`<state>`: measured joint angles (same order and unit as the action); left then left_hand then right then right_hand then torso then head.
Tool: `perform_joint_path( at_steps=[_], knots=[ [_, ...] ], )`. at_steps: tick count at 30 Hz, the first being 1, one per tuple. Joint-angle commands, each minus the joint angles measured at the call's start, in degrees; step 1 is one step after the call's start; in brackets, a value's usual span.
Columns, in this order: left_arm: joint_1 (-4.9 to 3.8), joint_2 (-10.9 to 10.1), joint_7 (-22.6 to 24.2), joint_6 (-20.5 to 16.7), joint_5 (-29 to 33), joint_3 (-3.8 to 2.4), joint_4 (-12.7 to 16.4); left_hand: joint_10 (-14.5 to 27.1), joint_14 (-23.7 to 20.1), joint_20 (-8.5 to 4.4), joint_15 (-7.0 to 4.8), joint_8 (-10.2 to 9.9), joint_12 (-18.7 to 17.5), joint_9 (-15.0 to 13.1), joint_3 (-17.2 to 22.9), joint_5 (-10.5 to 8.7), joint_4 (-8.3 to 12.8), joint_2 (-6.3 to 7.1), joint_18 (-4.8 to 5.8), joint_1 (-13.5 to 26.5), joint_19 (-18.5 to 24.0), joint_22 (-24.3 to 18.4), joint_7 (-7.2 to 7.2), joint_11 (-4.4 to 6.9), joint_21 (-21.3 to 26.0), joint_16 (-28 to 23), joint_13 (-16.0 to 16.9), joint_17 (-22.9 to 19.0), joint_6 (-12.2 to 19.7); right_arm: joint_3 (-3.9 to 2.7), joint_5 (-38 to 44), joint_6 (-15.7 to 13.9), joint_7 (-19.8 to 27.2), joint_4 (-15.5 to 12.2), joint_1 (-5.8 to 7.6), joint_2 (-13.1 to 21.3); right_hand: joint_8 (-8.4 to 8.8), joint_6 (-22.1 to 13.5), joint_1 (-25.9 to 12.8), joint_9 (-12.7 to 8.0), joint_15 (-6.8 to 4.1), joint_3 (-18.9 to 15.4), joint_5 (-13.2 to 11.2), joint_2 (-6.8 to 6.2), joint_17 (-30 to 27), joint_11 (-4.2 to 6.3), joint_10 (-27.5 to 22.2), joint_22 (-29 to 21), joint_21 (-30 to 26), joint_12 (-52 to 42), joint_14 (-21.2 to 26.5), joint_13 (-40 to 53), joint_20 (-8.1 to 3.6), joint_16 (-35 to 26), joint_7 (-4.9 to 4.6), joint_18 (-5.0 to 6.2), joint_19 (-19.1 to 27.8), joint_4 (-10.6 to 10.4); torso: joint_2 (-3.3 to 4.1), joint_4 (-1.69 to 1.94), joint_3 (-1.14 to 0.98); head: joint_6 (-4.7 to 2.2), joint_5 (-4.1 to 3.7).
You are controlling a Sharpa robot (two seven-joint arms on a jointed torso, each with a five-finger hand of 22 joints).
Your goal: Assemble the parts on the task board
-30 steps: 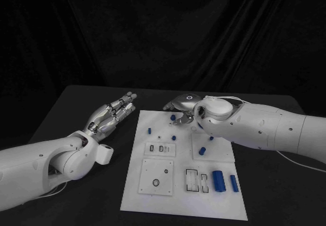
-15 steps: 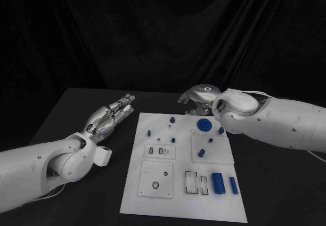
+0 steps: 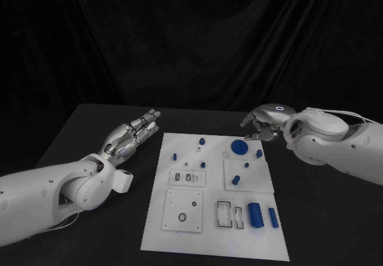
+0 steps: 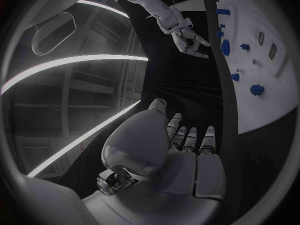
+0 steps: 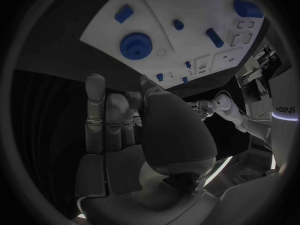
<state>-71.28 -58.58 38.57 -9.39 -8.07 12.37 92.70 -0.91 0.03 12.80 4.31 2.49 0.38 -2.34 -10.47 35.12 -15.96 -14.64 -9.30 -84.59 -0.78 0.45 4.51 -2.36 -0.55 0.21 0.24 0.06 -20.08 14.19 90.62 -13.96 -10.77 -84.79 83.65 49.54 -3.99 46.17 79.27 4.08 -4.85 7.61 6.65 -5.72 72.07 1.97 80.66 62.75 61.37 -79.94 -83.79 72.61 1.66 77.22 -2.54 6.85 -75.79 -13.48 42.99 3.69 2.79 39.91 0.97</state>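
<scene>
White rounded arms; silver robot hand (image 3: 133, 133); cable at right wrist.

White board (image 3: 209, 233) on black table (image 3: 96, 124), against black drapes (image 3: 191, 50). Blue parts: round gear (image 3: 238, 147), big cylinder (image 3: 256, 214), thin cylinder (image 3: 273, 218), small pegs (image 3: 236, 179). Black-outlined rectangular slots (image 3: 231, 214) and a dark oval hole (image 3: 182, 217) in the white. Silver hands, left (image 3: 132, 134) and right (image 3: 263, 124), on white arms (image 3: 48, 194).
</scene>
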Motion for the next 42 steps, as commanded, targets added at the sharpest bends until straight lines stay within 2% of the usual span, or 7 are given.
perform_joint_path(
  at_steps=[1, 2, 7, 14, 22, 26, 42],
  knots=[
    [-0.12, 0.1, 4.4, 1.2, -0.2, -0.04, -0.1, 0.0, 0.0, 0.26, 0.35, 0.2, -0.1, -0.1, 0.3, 0.28, 0.0, -0.08, -1.05, -0.7, -0.1, 0.1, 0.07, -0.50, -0.2, -0.2, 0.0, -0.1, -0.2, -0.04, -3.2, 3.8, -3.8, -0.1, -0.67, 0.5, 0.17, -1.4, -1.2, 0.2, -0.57, -0.9, -0.1, 0.01, 11.5, 0.46, 7.0, 6.8, 6.7, -8.1, -4.4, 14.6, -0.56, 7.6, 0.41, -1.52, -2.8, -0.4, -0.06, 0.01, 0.01, 0.10, -0.12],
    [-0.11, 0.1, 4.3, 1.3, -0.2, -0.04, -0.1, 0.0, 0.0, 0.26, 0.35, 0.2, -0.1, -0.1, 0.3, 0.28, 0.0, -0.08, -1.05, -0.7, -0.1, 0.1, 0.07, -0.50, -0.2, -0.2, 0.0, -0.1, -0.2, -0.03, -3.2, 3.4, -3.8, 0.0, -0.94, 0.6, 0.18, -1.7, -1.6, 0.2, -0.61, -1.3, 0.1, 0.02, 14.4, 0.53, 9.3, 9.5, 9.4, -10.1, -5.2, 17.4, -0.63, 9.9, 0.47, -2.02, -3.8, -0.6, -0.04, 0.01, 0.02, -0.05, -0.38],
    [-0.10, 0.2, 4.1, 1.6, -0.2, -0.04, -0.2, 0.0, 0.0, 0.28, 0.39, 0.2, -0.1, -0.1, 0.4, 0.31, 0.0, -0.14, -1.05, -0.8, 0.0, 0.1, 0.08, -0.51, -0.2, -0.2, 0.0, -0.1, -0.2, -0.01, -1.0, 1.9, -3.3, 0.6, -1.52, 0.5, 0.08, -2.3, -1.8, 0.3, -1.25, -1.4, 1.3, -0.06, 17.2, 1.38, 9.3, 12.5, 12.2, -10.1, -6.0, 17.4, -1.08, 12.2, 1.59, -2.47, -4.6, -0.5, -0.04, -0.05, 0.03, -0.30, -0.93],
    [-0.09, 0.2, 3.9, 1.8, -0.2, -0.04, -0.3, 0.0, 0.0, 0.30, 0.50, 0.2, -0.1, 0.0, 0.5, 0.32, 0.1, -0.17, -1.05, -0.9, 0.0, 0.0, 0.06, -0.49, -0.2, -0.2, 0.0, -0.1, -0.2, 0.00, 0.4, 0.7, -2.3, 1.4, -2.32, 0.0, 0.06, -2.2, -2.1, 0.5, -1.64, -1.5, 1.7, 0.20, 17.9, 1.73, 9.3, 14.9, 14.6, -10.1, -6.2, 17.4, -1.47, 12.8, 1.86, -3.02, -5.9, -0.6, -0.05, 0.01, 0.06, 0.10, -0.76],
    [-0.09, 0.3, 3.8, 2.0, -0.2, -0.03, -0.5, 0.0, 0.0, 0.32, 0.63, 0.2, -0.1, 0.0, 0.6, 0.31, 0.1, -0.17, -1.04, -0.9, 0.0, 0.0, 0.05, -0.46, -0.2, -0.2, 0.0, -0.1, -0.1, 0.00, 0.7, -1.0, -0.9, 2.6, -3.16, -0.9, -0.32, -0.9, -1.5, 1.2, -1.73, -1.2, 4.5, 0.61, 17.9, 1.71, 9.3, 18.1, 17.9, -10.1, -6.2, 17.4, -1.67, 12.8, 1.68, -3.79, -7.6, 0.4, -0.05, 0.03, 0.04, -0.14, -0.81],
    [-0.08, 0.5, 3.7, 2.2, -0.2, -0.03, -0.6, 0.0, 0.0, 0.32, 0.63, 0.2, -0.1, 0.0, 0.6, 0.31, 0.1, -0.17, -1.04, -0.9, 0.0, 0.0, 0.05, -0.46, -0.2, -0.2, 0.0, -0.1, -0.1, 0.00, 0.8, -1.5, -0.2, 3.2, -3.50, -1.5, -1.22, 1.3, -0.7, 2.4, -1.72, -0.8, 6.0, 0.76, 17.9, 1.71, 9.3, 19.2, 18.9, -10.1, -6.2, 17.4, -1.67, 12.8, 1.66, -4.04, -8.1, 1.4, -0.06, -0.01, 0.04, 0.16, -0.81],
    [-0.05, 0.9, 3.4, 2.9, -0.2, -0.03, -1.1, 0.0, 0.0, 0.36, 0.79, 0.2, -0.1, 0.0, 0.7, 0.30, 0.1, -0.16, -1.04, -1.0, 0.0, 0.1, 0.07, -0.46, -0.2, -0.2, 0.0, -0.1, -0.2, -0.01, 0.8, -2.3, 0.9, 6.0, -5.05, -4.1, -1.48, 2.0, -1.1, 3.5, -1.58, -1.0, 5.3, 0.73, 17.9, 1.44, 9.3, 19.9, 19.6, -10.1, -6.2, 17.4, -1.61, 12.8, 1.20, -4.21, -8.4, 1.4, -0.05, 0.01, 0.04, 0.68, -0.56]
  ],
)
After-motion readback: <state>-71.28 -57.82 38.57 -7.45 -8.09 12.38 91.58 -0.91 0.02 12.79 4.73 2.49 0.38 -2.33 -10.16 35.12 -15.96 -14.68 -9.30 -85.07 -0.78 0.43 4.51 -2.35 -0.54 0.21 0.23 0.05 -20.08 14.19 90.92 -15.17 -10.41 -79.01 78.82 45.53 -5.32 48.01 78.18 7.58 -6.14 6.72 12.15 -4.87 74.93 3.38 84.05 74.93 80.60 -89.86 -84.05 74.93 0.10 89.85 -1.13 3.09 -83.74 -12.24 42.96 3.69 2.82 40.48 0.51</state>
